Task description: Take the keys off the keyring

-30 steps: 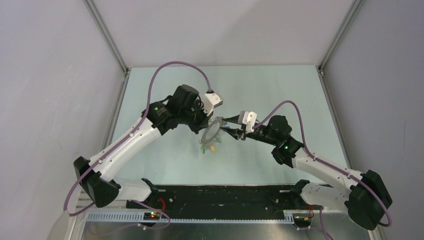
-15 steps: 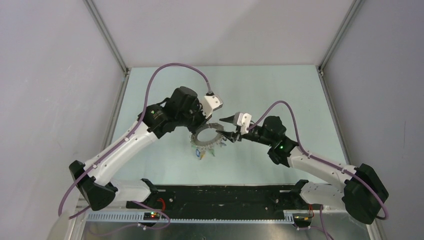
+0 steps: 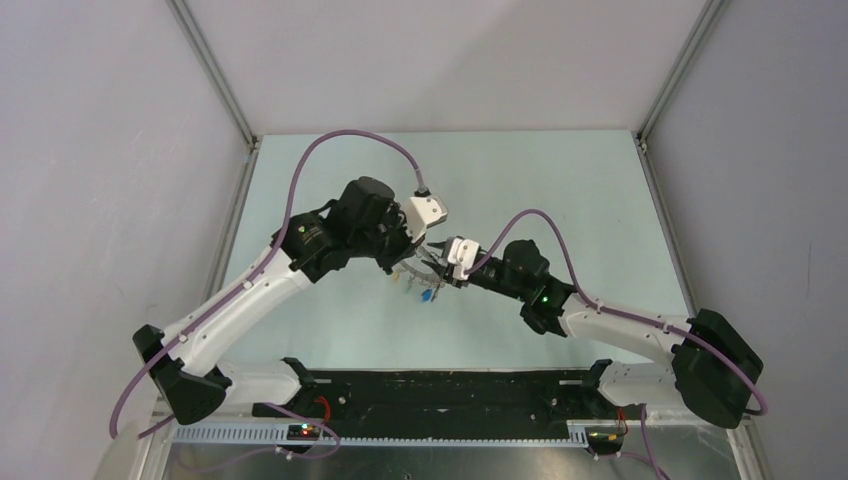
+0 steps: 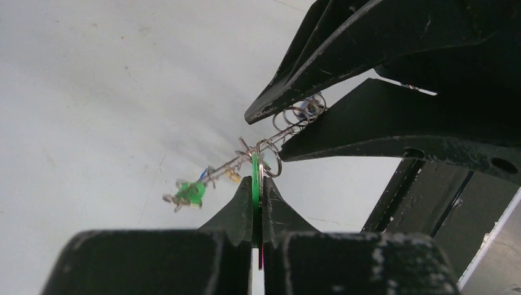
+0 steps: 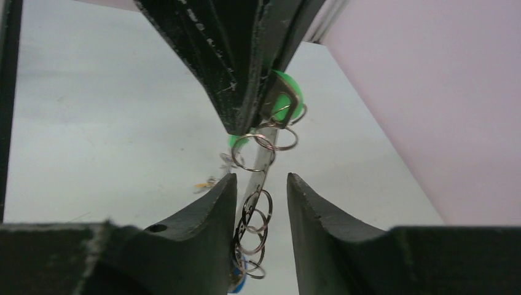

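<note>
Keyring hangs edge-on at mid-frame above the counter, held by the left pincer clenched on a green key tag; the right pincer, released, straddles its rim, apparently ready to strip keys.

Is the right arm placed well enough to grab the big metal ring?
Probably yes. The right tool is open, with the keyring passing between its fingers and nothing blocking them. The left tool, shut on a green key, seems to steady it.

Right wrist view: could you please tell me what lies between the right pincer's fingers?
The keyring, edge-on, fringed with small split rings, runs through the open right pincer, as that view shows.
</note>
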